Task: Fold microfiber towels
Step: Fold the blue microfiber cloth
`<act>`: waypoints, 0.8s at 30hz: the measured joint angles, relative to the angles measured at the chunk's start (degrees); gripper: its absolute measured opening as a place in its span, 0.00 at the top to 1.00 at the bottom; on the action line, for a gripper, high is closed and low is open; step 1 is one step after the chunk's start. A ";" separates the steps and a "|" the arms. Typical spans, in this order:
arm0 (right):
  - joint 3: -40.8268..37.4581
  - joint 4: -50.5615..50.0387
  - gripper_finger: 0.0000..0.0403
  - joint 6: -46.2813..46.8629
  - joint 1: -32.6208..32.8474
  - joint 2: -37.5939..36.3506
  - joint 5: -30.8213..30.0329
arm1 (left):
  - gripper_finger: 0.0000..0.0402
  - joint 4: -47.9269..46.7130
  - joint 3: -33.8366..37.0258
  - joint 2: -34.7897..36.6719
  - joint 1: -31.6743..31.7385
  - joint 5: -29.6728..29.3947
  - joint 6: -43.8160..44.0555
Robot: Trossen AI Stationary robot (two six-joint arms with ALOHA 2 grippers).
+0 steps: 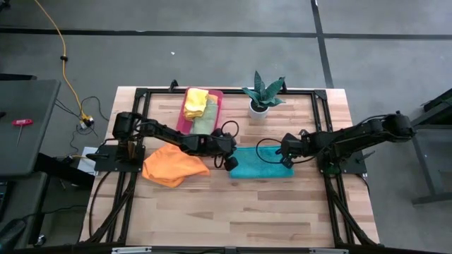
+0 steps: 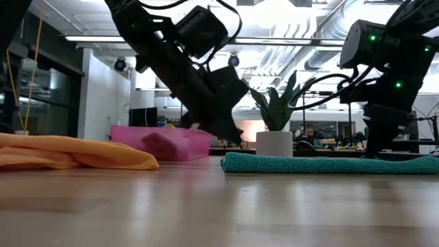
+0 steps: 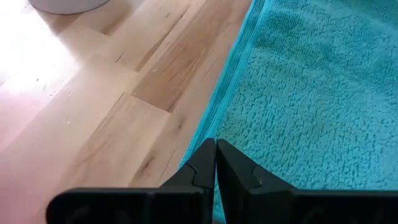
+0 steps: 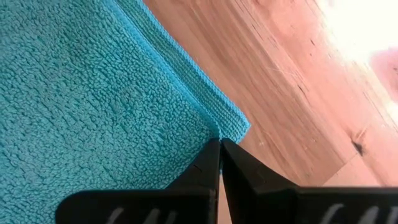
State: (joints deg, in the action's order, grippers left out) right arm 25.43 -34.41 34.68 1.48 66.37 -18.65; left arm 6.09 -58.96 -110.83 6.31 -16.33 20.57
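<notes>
A teal towel (image 1: pixel 261 162) lies folded flat on the middle of the table. My left gripper (image 1: pixel 230 161) is shut over the towel's hemmed far edge. In the low view its tips (image 2: pixel 236 140) stand a little above the cloth. My right gripper (image 1: pixel 286 158) is shut at the towel's right end, by its far right corner (image 4: pixel 239 127). An orange towel (image 1: pixel 173 166) lies crumpled on the table to the left. Yellow (image 1: pixel 195 102) and light green (image 1: pixel 206 116) towels lie in the pink tray (image 1: pixel 219 95). My right gripper points down at the teal towel just inside its far right corner (image 4: pixel 211 134), fingers shut. The fingers hide the spot, so I cannot tell whether they touch the cloth. The towel lies flat on the table.
A potted plant in a white pot (image 1: pixel 259 108) stands just beyond the teal towel. The pink tray stands at the back, left of the plant. The black frame (image 1: pixel 141 92) runs along the table's sides. Bare wood (image 1: pixel 233 212) lies toward the near edge.
</notes>
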 joint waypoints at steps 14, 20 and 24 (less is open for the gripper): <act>0.00 -3.08 1.00 4.06 0.00 -0.04 -0.95 | 1.00 -3.26 0.29 1.74 -0.66 -0.24 -2.09; 0.00 -3.07 1.00 3.97 0.00 -0.63 -0.65 | 1.00 -5.01 0.27 2.97 -0.74 -0.07 -2.73; 0.00 -3.10 0.94 3.82 0.02 -2.25 0.46 | 1.00 -7.45 -0.04 4.58 -0.68 0.74 -3.33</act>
State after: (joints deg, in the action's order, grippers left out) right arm 25.43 -37.52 38.50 1.50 64.12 -18.20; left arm -1.36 -59.00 -106.25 5.63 -15.59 17.24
